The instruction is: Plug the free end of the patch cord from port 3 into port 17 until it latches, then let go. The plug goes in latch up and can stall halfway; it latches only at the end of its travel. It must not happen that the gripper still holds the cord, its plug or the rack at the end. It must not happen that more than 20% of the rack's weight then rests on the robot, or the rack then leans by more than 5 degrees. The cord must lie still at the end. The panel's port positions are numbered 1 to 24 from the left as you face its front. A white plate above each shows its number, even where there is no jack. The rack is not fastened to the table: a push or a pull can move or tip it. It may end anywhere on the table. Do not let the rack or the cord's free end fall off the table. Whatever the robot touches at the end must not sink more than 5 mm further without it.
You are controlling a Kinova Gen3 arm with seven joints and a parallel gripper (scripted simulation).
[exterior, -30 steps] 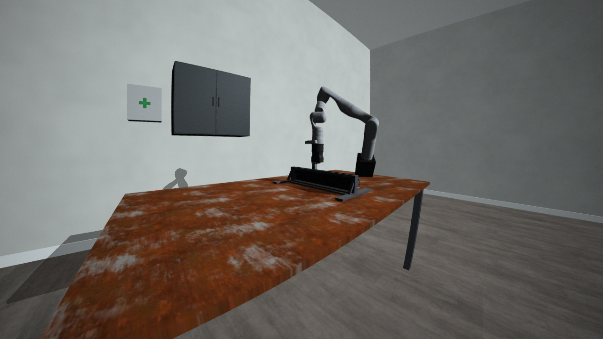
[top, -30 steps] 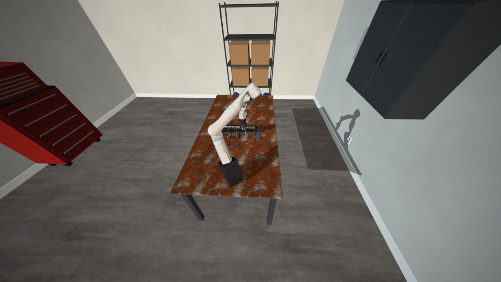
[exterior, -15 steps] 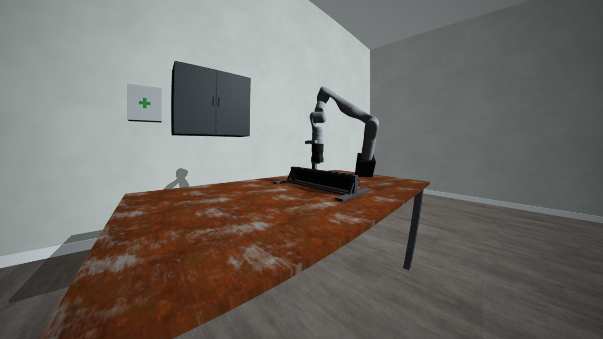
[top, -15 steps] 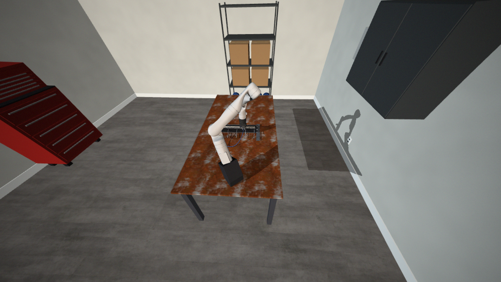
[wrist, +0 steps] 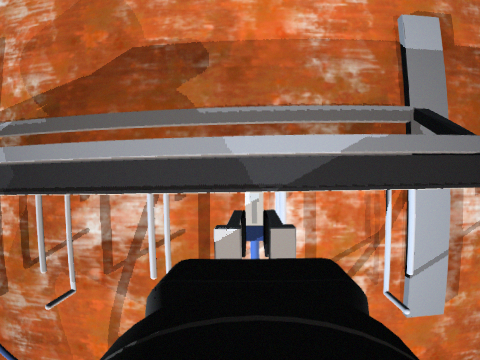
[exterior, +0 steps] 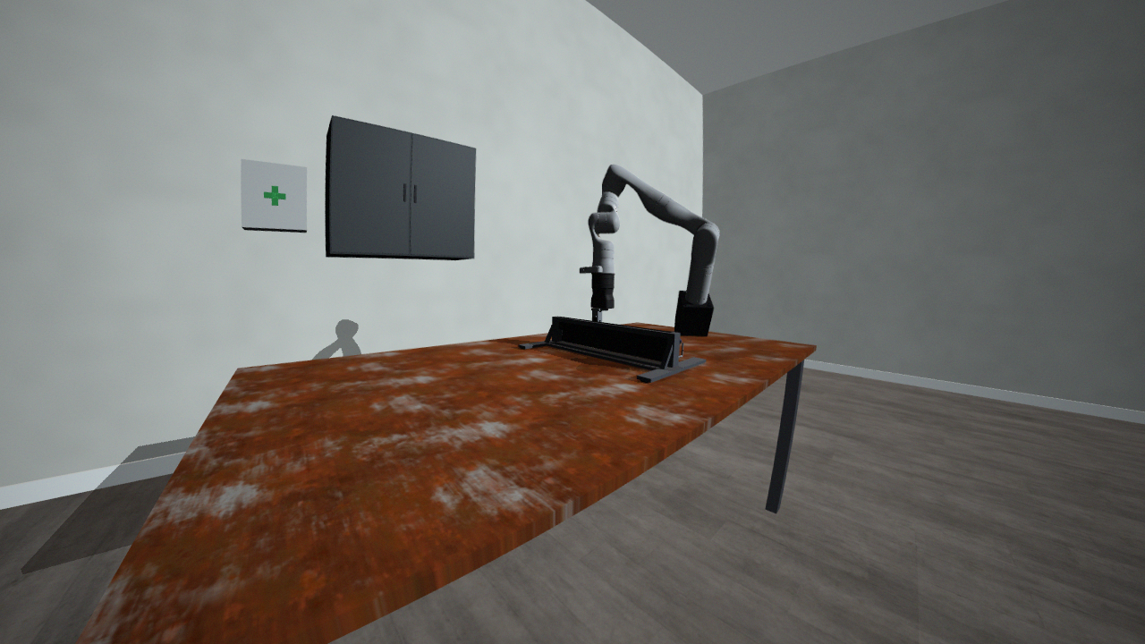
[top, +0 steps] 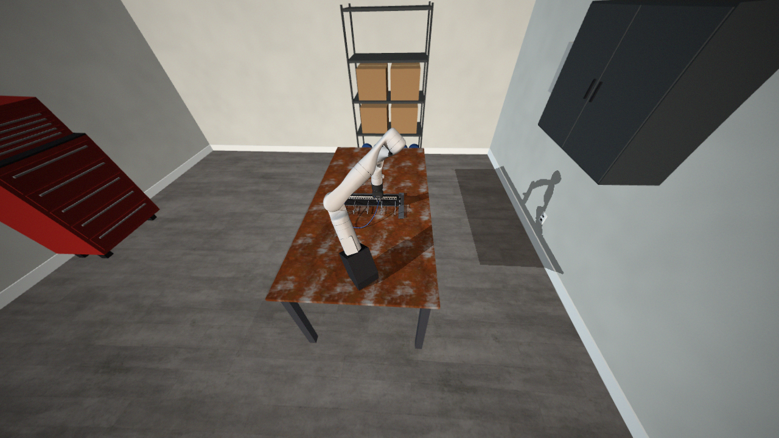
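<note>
The black rack with the patch panel stands across the middle of the table. My gripper points down just in front of the panel, right of its middle. It is shut on the plug at the free end of the blue patch cord. The plug's pale tip reaches under the panel's front edge; the port numbers and the plug's depth are hidden.
Several thin grey cable-guide bars hang in front of the panel. The rack's right foot runs front to back on the table. The arm's black base stands on the near side. The table's right edge is close to the rack's right foot.
</note>
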